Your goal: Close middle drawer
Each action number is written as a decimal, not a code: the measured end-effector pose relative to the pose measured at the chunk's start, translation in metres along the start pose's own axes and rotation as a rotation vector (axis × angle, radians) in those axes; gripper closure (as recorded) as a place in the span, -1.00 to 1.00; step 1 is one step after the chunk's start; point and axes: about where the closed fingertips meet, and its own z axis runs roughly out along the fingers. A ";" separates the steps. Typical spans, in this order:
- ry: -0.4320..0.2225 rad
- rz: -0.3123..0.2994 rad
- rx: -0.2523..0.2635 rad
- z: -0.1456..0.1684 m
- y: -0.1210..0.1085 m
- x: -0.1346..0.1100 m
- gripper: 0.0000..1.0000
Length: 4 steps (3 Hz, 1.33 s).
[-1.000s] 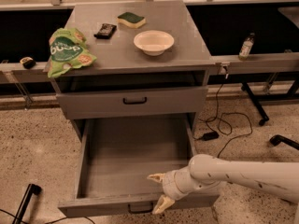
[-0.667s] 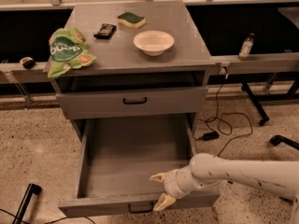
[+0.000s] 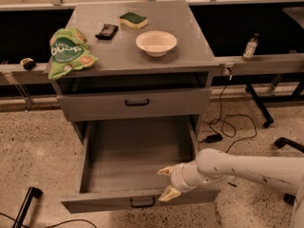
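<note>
Your flat grey metal worktop [image 3: 190, 51] carries four things. A crinkled green snack bag [image 3: 69, 53] lies at the left edge, near the front-left corner. A small black wrapped bar [image 3: 107, 31] sits left of centre, with a green-and-yellow rectangular sponge [image 3: 133, 19] just beside it, near the back edge. A round cream bowl [image 3: 156, 42] stands upright around the centre. The gripper [image 3: 167, 182] hangs well below the front edge, fingers spread.

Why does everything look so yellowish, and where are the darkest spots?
Camera view: warm, dim light tints the grey cabinet; the darkest shadows fill the recesses beside it; the open middle drawer is evenly lit, the end effector open over its front right part.
</note>
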 end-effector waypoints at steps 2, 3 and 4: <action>0.026 0.055 0.047 0.006 -0.058 0.005 -0.20; 0.017 0.066 0.070 0.009 -0.081 0.007 -0.16; -0.055 0.072 0.085 0.004 -0.089 0.004 -0.10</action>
